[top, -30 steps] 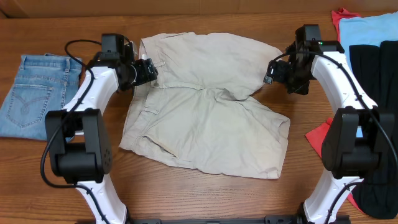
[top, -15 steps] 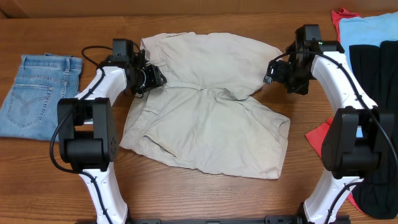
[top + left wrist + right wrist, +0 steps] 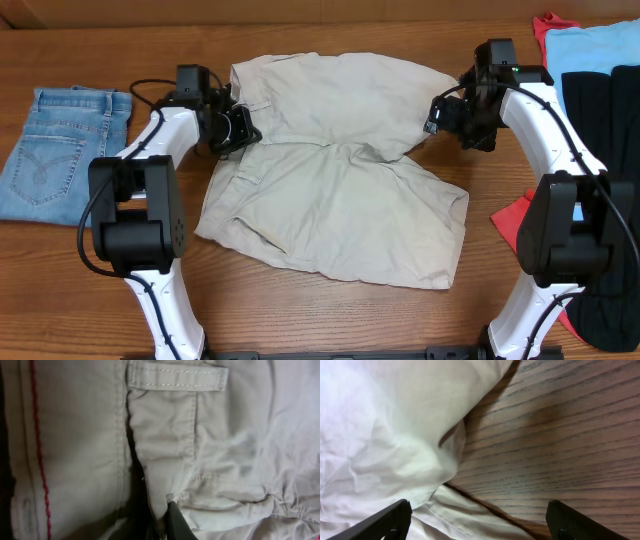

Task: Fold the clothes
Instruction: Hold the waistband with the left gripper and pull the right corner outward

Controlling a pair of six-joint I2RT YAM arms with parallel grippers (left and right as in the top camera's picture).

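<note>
Clamping the khaki shorts, left jaws are closed; right jaws gape beside them.

Overhead view: fixed above, faced straight down; the widest of the three. Took in the wooden surface, the left arm, the right arm, the beige shorts at centre and jeans at the left edge. The arm bases sat at the bottom edge.

Left wrist view: very near, faced down along the left end effector. Cloth filled the frame, with a belt loop at the top. Shared with overhead: the left side of the shorts' waistband.

Right wrist view: near, faced down past the right end effector, its fingertips in the lower corners. Shared with overhead: the shorts' right edge and the bare wood beside it.
</note>
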